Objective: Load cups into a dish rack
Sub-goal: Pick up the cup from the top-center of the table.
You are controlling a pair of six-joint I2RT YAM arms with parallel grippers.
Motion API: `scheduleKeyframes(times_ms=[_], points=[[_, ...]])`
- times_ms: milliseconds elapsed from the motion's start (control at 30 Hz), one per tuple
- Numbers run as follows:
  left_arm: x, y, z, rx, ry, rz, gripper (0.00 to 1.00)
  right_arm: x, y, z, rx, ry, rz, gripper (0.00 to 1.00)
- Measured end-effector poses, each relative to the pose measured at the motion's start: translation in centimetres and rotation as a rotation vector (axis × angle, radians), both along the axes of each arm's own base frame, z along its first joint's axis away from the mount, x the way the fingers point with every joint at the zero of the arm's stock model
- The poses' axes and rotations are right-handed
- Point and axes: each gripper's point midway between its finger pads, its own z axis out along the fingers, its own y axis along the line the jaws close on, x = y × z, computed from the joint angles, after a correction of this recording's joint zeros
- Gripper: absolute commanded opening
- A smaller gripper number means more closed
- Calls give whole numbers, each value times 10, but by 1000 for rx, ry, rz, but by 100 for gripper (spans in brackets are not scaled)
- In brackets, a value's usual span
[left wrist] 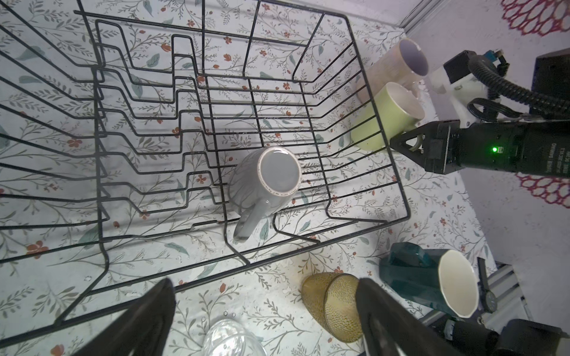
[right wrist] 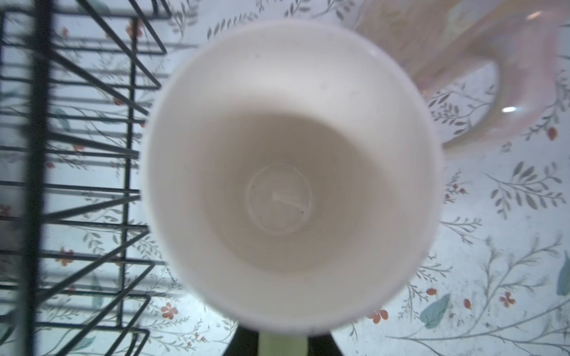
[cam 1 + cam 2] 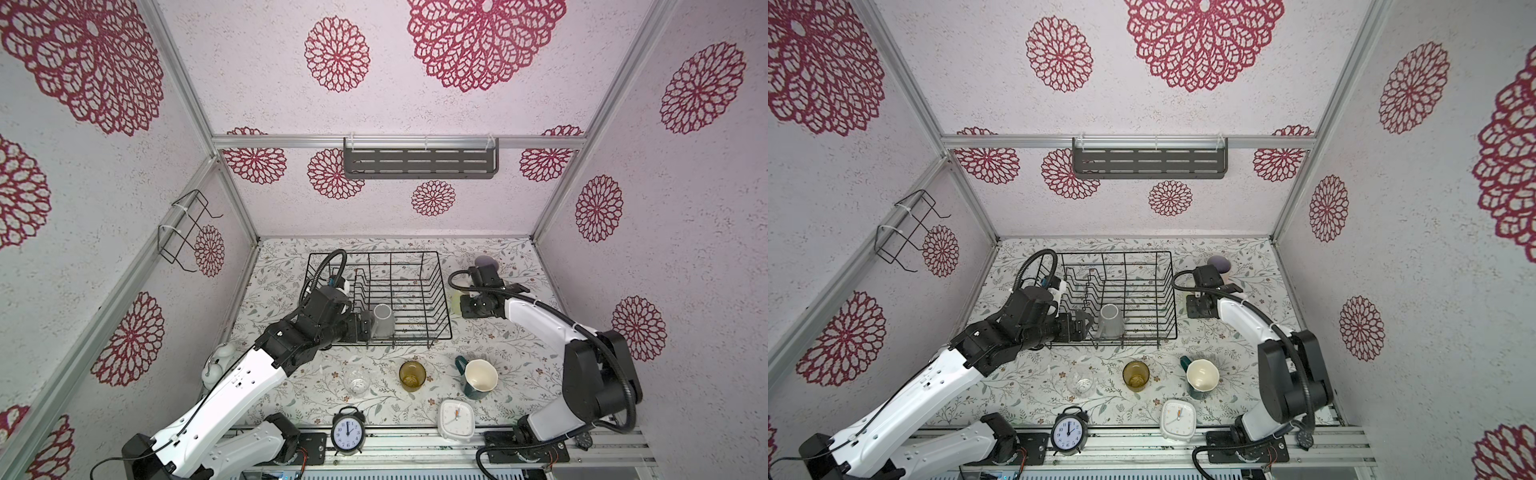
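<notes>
Grey mug (image 1: 271, 182), yel-grn mug (image 1: 364, 132), blk rack (image 1: 246, 264)

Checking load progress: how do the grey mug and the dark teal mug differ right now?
The grey mug sits inside the dish rack; the dark teal mug stands on the table outside it. The grey mug is upside down, the dark teal mug mouth-up. Both have handles; neither is gripped.

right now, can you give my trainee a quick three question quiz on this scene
1. True or false: the grey mug sits base up inside the dish rack.
2. How many cups are outside the rack?
3. What is the right gripper closed on?
Key: 1 true. 2 five: pink mug, yellow-green mug, teal mug, amber tumbler, clear glass. 3 the yellow-green mug's handle.
</notes>
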Motion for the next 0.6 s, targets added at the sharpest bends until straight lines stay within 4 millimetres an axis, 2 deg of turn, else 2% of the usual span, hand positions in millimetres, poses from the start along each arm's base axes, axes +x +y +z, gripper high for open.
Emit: scheduleKeyframes(times_ms=[133,333,433,600], points=[[1,-8,14,-75,-40,-18,95,7,5,53,80,-176,-1,0],[1,-21,21,-152,-57,-52,95,8,18,132,244,-417,25,0],[0,-31,24,-203,-62,-87,95,4,25,158,314,-485,49,0],[-4,-51,40,-300,-81,-173,96,-5,42,185,447,-528,109,0]])
